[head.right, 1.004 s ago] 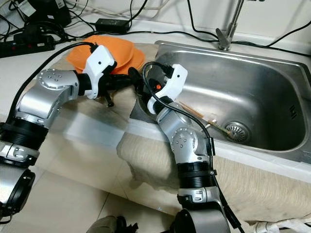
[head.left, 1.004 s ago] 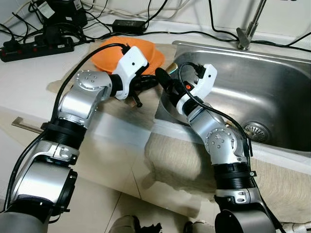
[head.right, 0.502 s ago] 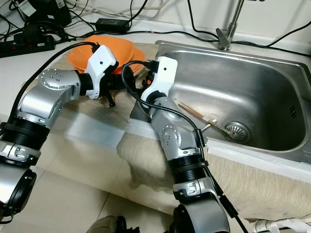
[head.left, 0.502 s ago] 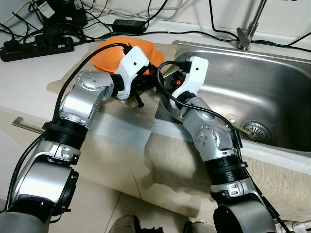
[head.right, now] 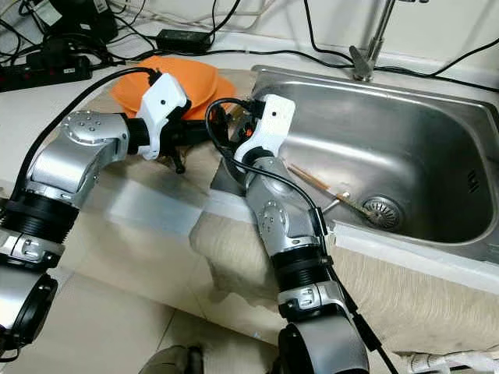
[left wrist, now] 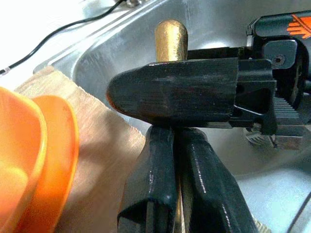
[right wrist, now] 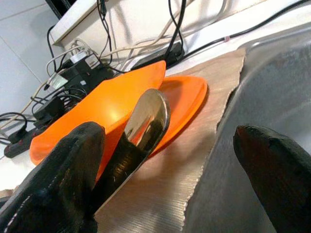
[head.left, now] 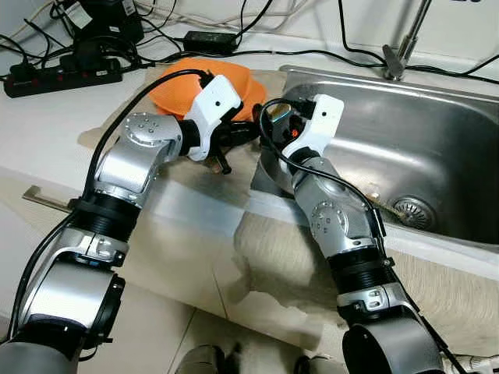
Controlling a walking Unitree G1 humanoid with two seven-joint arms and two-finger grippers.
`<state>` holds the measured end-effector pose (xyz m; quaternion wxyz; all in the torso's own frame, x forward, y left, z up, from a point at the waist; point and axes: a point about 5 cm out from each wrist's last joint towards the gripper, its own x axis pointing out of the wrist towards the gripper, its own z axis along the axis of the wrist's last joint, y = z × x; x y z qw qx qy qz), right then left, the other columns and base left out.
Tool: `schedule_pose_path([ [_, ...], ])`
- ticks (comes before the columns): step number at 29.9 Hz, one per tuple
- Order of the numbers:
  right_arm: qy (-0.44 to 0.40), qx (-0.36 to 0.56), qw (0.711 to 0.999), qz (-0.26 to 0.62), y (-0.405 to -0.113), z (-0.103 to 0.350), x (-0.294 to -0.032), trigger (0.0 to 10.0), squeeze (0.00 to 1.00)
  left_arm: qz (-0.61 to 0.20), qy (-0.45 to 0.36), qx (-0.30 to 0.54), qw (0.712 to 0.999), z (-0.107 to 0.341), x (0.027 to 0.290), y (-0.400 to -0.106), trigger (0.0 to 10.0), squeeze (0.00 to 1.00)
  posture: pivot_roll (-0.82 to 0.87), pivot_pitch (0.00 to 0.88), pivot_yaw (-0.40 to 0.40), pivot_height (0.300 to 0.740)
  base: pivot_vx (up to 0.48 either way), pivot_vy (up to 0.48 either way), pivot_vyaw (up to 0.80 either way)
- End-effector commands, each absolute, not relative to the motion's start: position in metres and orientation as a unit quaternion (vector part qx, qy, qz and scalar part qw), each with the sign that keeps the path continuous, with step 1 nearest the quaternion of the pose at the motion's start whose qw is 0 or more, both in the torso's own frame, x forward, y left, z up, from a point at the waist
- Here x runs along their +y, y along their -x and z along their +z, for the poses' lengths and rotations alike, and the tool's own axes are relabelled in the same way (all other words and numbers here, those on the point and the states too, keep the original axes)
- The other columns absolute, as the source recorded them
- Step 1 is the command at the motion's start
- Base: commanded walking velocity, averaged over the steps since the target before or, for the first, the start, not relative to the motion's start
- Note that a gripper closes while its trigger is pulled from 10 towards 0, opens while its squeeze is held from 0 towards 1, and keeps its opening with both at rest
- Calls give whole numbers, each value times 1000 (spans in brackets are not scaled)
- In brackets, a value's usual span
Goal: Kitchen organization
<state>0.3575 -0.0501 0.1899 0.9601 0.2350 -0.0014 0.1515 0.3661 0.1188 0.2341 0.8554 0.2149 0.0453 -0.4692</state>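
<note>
Your left pincer (left wrist: pixel 177 160) grips a shiny gold metal spoon (right wrist: pixel 146 119) near the steel sink's (head.left: pixel 437 148) left rim; your right pincer (right wrist: pixel 175 160) gapes open beside it.

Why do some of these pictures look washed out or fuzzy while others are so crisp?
Left wrist view: the counter at the top corner is blown out to white, and the left pincer sits so near the lens that it looks soft. Right wrist view: the close black fingers blur, while the spoon mirrors the room. Both eye views are evenly lit and sharp, with mild glare on the sink.
</note>
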Motion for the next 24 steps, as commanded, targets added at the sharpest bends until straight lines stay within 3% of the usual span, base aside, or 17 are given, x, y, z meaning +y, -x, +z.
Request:
schedule_pose_path([
  [1,-285,9,946,157,-357,198,-24,10000,0,-480,-231,19,846,247,117,-361,0,0,44,24,71,740,0,0,0],
  [3,-288,10,944,157,-357,198,-23,10000,0,-481,-231,18,846,248,117,-360,0,0,44,24,71,740,0,0,0],
  [4,-301,12,940,159,-357,199,-22,3804,0,-484,-231,16,844,248,116,-359,0,0,46,20,72,740,0,0,0],
  [5,-301,12,940,159,-357,199,-22,3804,0,-484,-231,16,844,248,116,-359,0,0,46,20,72,740,0,0,0],
  [6,-320,15,933,163,-357,199,-21,0,0,-485,-231,14,843,249,115,-359,0,0,47,20,72,740,0,0,0],
  [14,-368,40,914,167,-357,196,-18,0,0,-496,-229,3,838,254,110,-355,0,0,48,25,73,740,0,0,0],
  [24,-362,34,917,164,-358,196,-21,0,0,-496,-231,1,837,254,110,-353,0,0,47,36,76,740,0,0,0],
])
